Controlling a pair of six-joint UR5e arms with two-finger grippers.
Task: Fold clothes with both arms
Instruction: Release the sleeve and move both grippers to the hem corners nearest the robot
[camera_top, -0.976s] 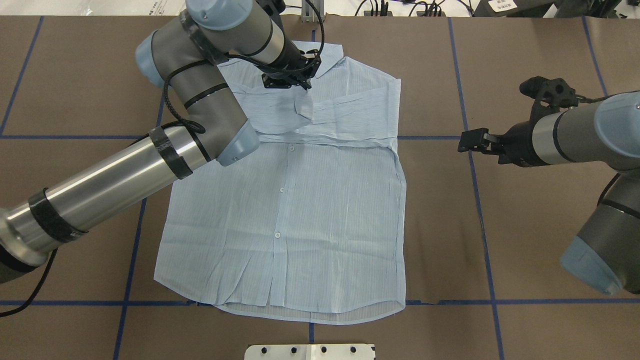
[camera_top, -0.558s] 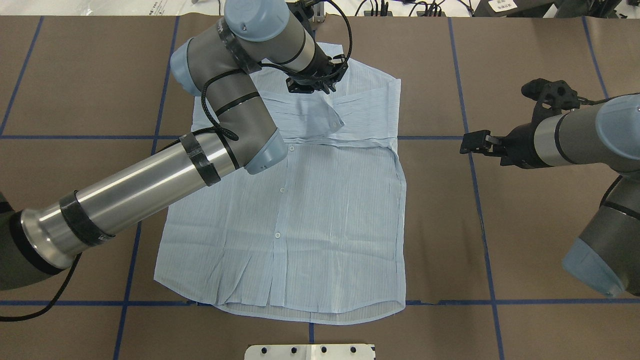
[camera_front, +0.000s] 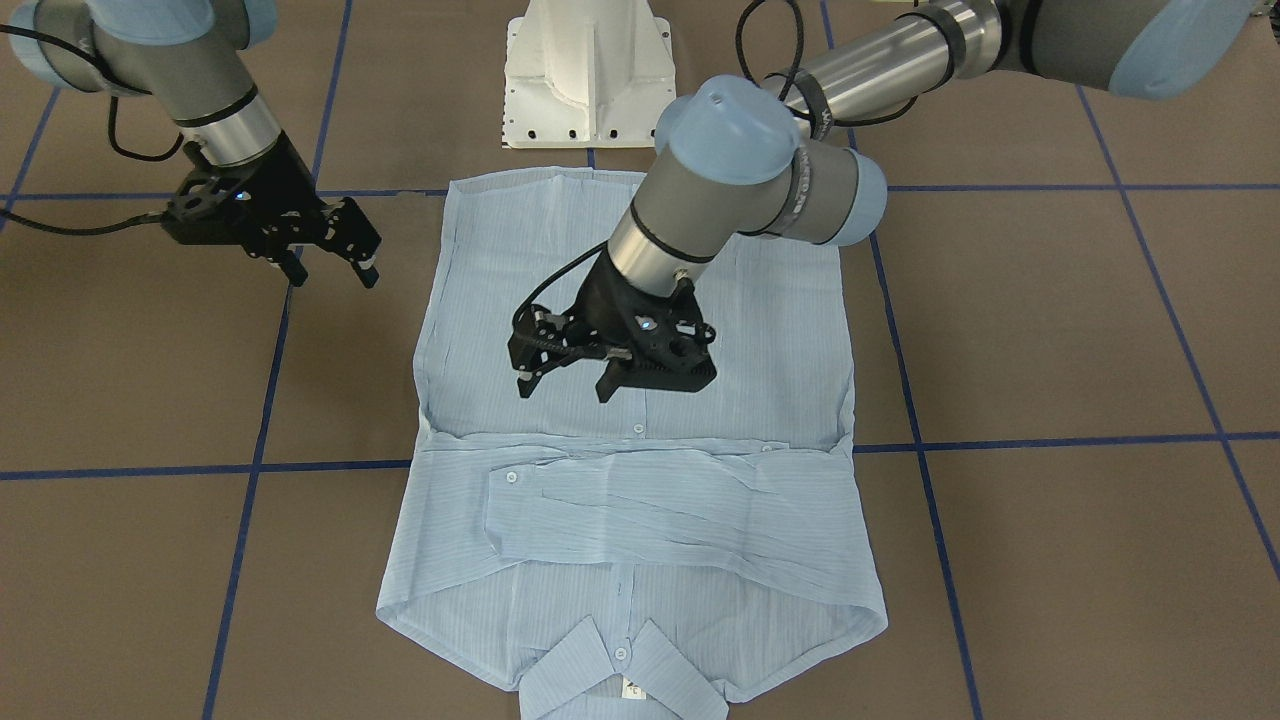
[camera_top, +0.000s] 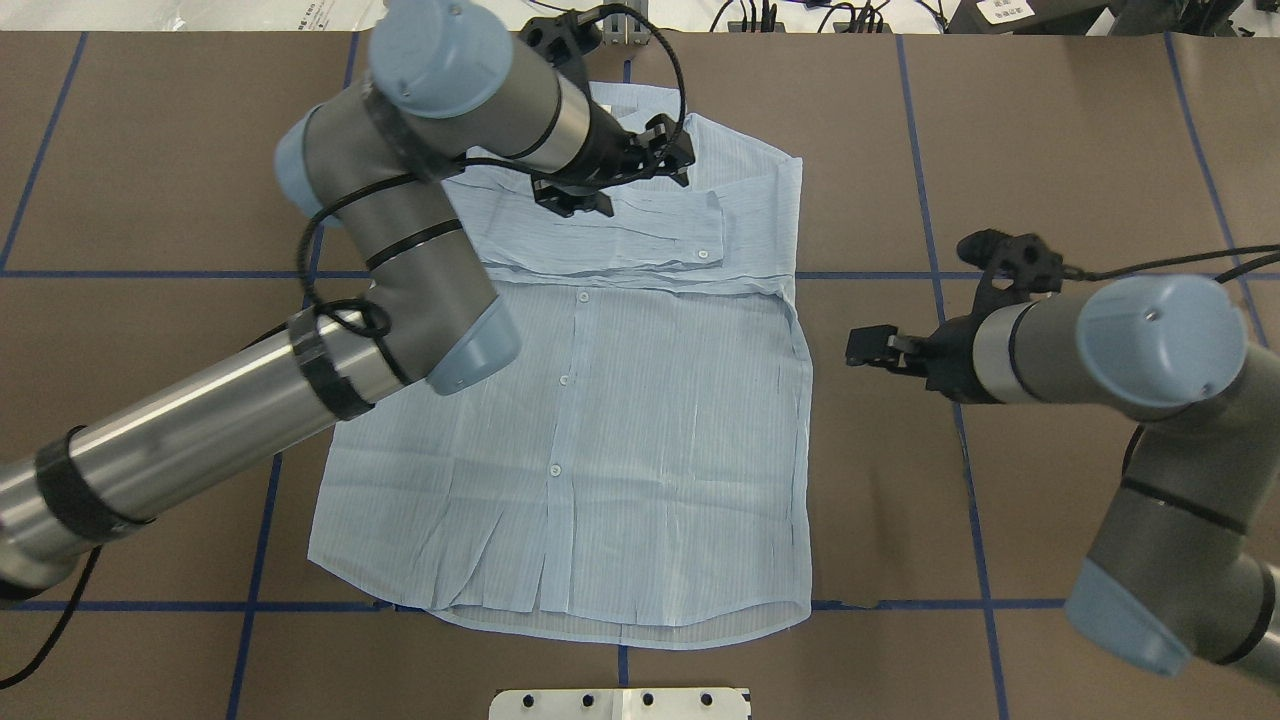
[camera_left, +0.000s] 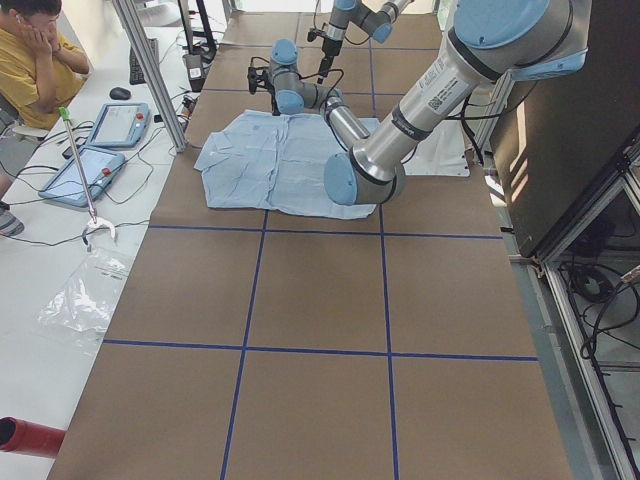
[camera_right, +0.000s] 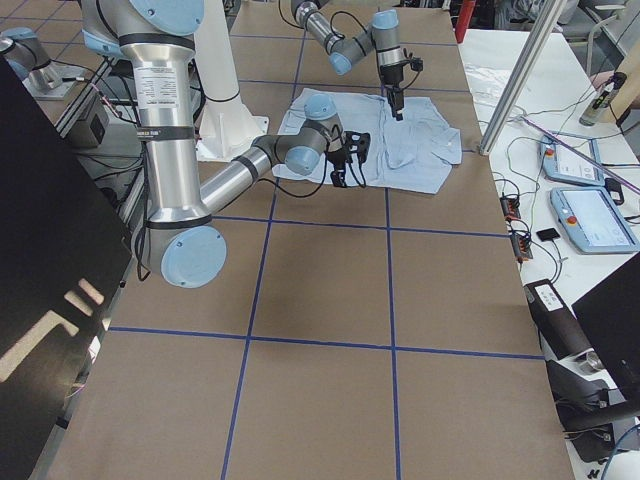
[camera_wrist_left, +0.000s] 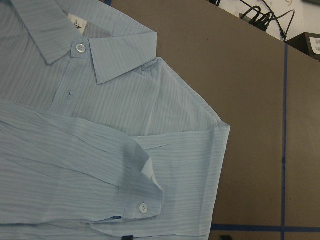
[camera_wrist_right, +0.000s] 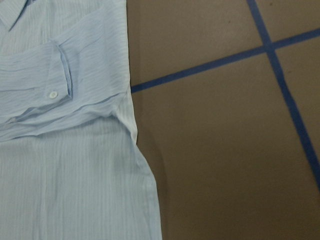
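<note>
The shirt (camera_top: 600, 430) lies flat, front side up, at the centre of the table (camera_top: 1050, 150), with the collar (camera_front: 620, 665) at the end far from the robot base. The fabric is light blue with fine pinstripes and the placket is fastened with white buttons. Both sleeves are folded across the chest, and the upper cuff (camera_top: 700, 235) lies flat with its button visible.

Earlier the left gripper (camera_front: 566, 388) held that cuff raised over the chest. The cuff has now been released. The gripper hangs above the shirt body with its fingers spread and grips nothing. The right gripper (camera_front: 335, 275) has moved closer to the shirt's side edge. It is over bare table beside the shirt, fingers spread and empty.

The white neck label (camera_wrist_left: 76, 22) shows the digit "3". The rest of its print is too small to read.
</note>
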